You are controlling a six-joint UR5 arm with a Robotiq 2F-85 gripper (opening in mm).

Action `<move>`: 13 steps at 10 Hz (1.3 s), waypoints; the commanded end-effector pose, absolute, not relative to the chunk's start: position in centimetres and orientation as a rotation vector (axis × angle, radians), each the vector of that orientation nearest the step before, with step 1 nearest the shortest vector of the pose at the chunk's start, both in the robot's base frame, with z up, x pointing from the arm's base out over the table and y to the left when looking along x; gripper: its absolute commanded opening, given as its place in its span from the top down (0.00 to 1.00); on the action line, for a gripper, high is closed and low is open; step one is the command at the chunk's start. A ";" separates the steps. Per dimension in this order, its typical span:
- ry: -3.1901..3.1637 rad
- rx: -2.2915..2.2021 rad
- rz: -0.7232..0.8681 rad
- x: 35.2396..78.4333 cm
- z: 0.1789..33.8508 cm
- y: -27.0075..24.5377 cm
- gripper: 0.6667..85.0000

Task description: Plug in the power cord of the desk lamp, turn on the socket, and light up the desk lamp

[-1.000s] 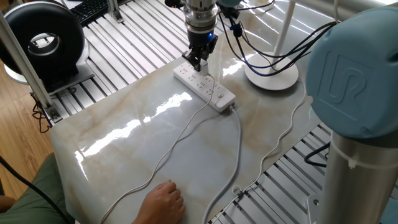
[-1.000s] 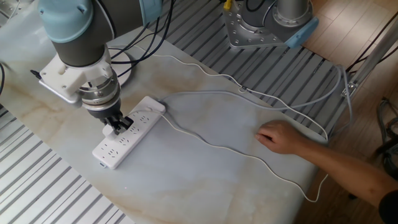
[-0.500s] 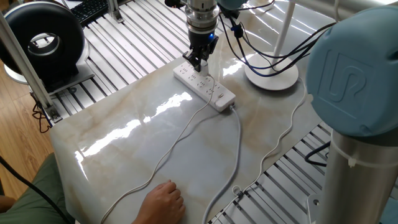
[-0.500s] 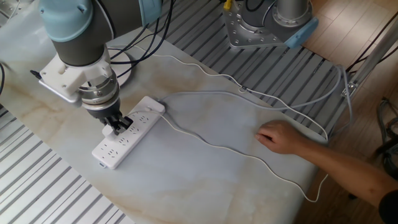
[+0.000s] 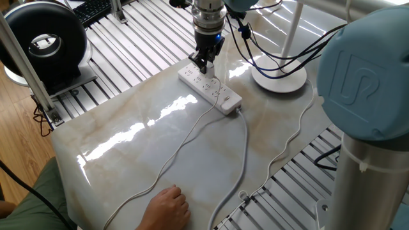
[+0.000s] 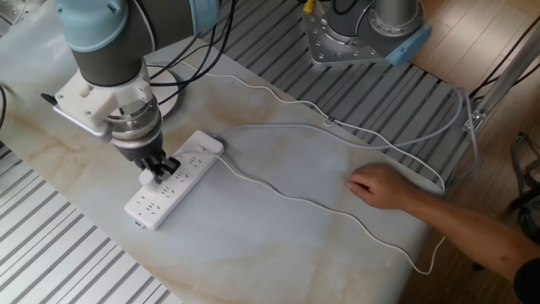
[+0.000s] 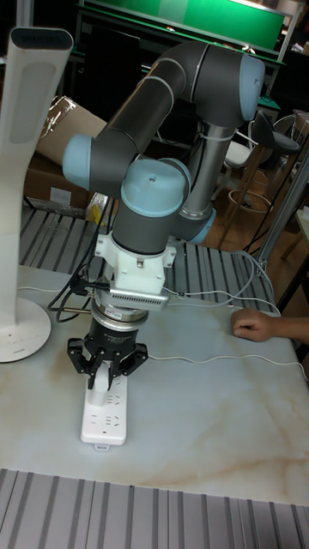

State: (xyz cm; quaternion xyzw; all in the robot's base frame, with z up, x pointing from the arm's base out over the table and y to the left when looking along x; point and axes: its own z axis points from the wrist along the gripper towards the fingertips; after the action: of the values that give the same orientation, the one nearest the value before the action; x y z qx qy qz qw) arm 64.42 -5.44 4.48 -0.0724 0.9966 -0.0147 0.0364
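Note:
The socket [image 5: 216, 91] is a long white power strip lying on the marble table; it also shows in the other fixed view [image 6: 173, 187] and the tall view [image 7: 105, 415]. My gripper [image 5: 202, 63] [image 6: 157, 172] [image 7: 105, 371] stands straight over the strip, shut on the small white plug [image 7: 104, 378] of the power cord [image 6: 287, 201]. The plug's lower end meets the strip's top; how deep it sits I cannot tell. The thin cord trails across the table. The desk lamp's round base [image 5: 279, 78] and pole [image 7: 23, 129] stand just beyond the strip.
A person's hand [image 5: 167, 206] [image 6: 380, 186] rests on the table near the cords. The strip's thicker cable [image 5: 245, 150] runs toward the table's edge. A black round fan [image 5: 43, 39] stands off the table at the left. Slatted metal surrounds the slab.

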 end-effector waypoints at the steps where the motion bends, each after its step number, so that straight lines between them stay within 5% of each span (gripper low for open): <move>1: 3.036 -0.222 -0.026 65.0 4.2 -5.4 1.00; 3: 3.121 -0.188 -0.012 63.1 4.7 -4.9 1.00; 4: 3.190 -0.240 -0.009 61.4 5.3 -4.6 0.92; 5: 3.300 -0.367 -0.034 58.3 6.4 -5.3 0.48; 6: 3.314 -0.317 -0.032 58.4 6.7 -4.8 0.43; 13: 3.329 -0.307 -0.135 59.2 8.1 -4.9 0.51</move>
State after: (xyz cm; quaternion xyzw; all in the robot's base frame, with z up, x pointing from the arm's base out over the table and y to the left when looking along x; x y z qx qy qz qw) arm 59.13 -5.16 7.37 -0.0935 0.9903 -0.0366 -0.0957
